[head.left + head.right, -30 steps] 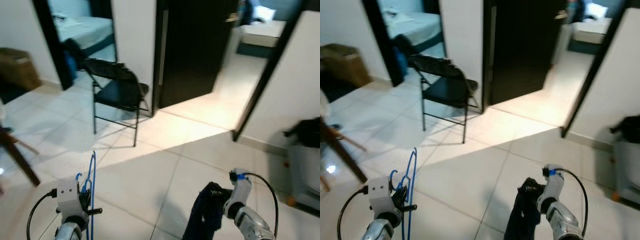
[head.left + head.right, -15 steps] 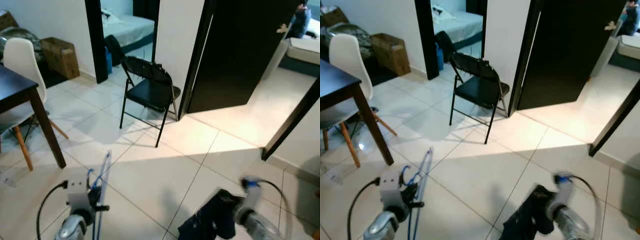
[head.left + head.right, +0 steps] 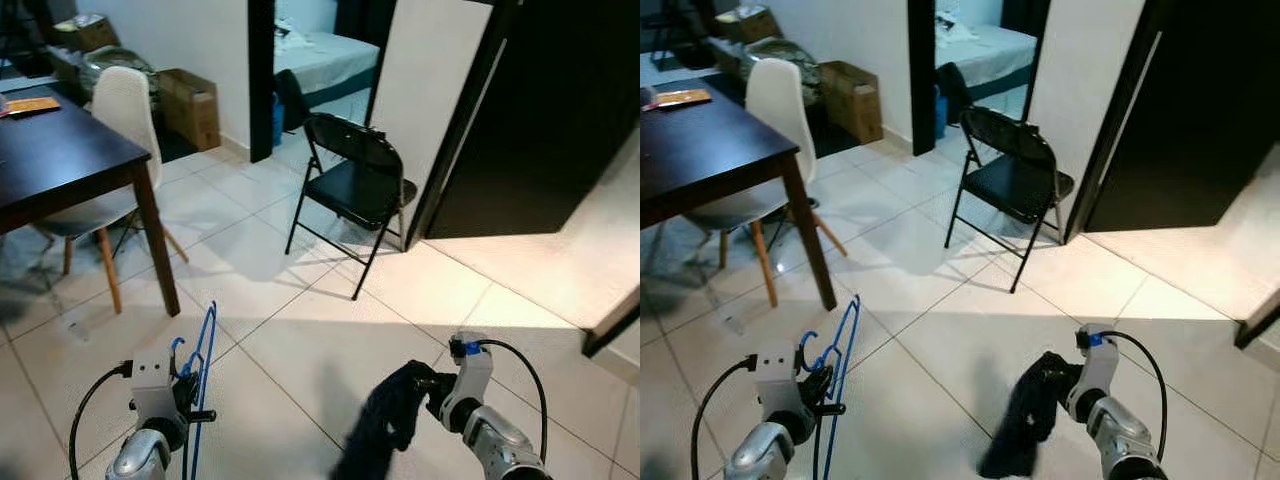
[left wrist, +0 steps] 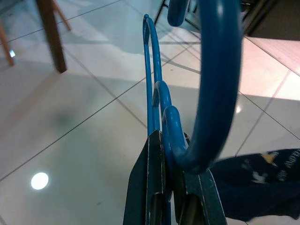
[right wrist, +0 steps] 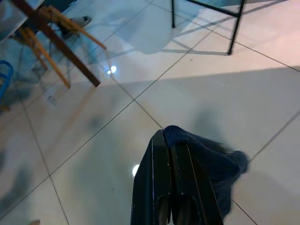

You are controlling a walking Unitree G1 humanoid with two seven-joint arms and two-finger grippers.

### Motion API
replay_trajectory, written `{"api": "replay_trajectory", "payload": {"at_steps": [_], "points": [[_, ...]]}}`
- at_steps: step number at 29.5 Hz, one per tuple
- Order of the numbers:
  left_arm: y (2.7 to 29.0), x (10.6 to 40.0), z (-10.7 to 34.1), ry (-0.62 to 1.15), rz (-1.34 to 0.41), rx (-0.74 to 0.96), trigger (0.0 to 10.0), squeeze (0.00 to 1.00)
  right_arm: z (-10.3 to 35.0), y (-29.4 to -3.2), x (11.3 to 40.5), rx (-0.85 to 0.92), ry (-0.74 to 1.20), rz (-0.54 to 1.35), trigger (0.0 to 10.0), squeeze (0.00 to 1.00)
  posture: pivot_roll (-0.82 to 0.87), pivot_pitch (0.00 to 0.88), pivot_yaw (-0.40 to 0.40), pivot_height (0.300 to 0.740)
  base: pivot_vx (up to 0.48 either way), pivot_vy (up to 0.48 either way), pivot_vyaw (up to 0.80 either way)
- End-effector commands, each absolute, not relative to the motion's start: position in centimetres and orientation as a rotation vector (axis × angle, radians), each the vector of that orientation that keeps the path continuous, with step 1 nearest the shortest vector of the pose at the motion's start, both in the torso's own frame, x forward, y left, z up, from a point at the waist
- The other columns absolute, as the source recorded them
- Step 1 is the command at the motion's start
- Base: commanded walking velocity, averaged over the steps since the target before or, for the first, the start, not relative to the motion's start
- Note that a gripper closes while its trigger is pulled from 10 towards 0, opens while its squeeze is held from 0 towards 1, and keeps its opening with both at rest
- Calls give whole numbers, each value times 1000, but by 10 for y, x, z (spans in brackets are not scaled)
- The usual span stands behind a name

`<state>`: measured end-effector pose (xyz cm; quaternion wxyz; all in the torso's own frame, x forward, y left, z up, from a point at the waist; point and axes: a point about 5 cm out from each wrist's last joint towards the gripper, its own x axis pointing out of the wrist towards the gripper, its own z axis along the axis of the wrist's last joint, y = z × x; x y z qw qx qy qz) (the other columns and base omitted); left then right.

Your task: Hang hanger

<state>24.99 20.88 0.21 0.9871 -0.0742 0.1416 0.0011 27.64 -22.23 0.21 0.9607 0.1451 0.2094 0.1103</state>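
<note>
My left gripper [image 4: 171, 206]: pinching blue hanger [image 3: 200, 370], held low over the tiled floor [image 3: 300, 350]. My right gripper [image 5: 176, 187]: pinching dark garment [image 3: 385, 420]. Ahead: black folding chair [image 3: 355, 180] by a doorway; dark tabletop [image 3: 60, 160] and white chair [image 3: 115, 120] to the left.

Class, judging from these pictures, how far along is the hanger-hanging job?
Done: both items are picked up. In hand: the left end effector grips the blue hanger; the right end effector holds a dark garment over the floor tiles. Left: putting the garment on and hanging it.
</note>
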Motion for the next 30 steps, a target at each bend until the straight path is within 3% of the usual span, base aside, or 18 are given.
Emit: {"api": "replay_trajectory", "payload": {"at_steps": [1,21,27,30], "points": [[208,252,3,279,-12,-151,10000,0,7,-223,280,274,387,217,10000,0,69,37,-64,740,480,0,763],[209,260,16,223,-20,-135,10000,0,65,-192,329,272,147,390,10000,0,86,15,-59,740,480,0,757],[208,273,42,122,-46,-113,10000,0,81,-184,337,281,82,416,10000,0,88,20,-58,740,480,0,754],[204,288,84,-23,-72,-139,10000,0,104,-179,348,300,-3,437,10000,0,89,31,-60,740,480,0,760]]}}
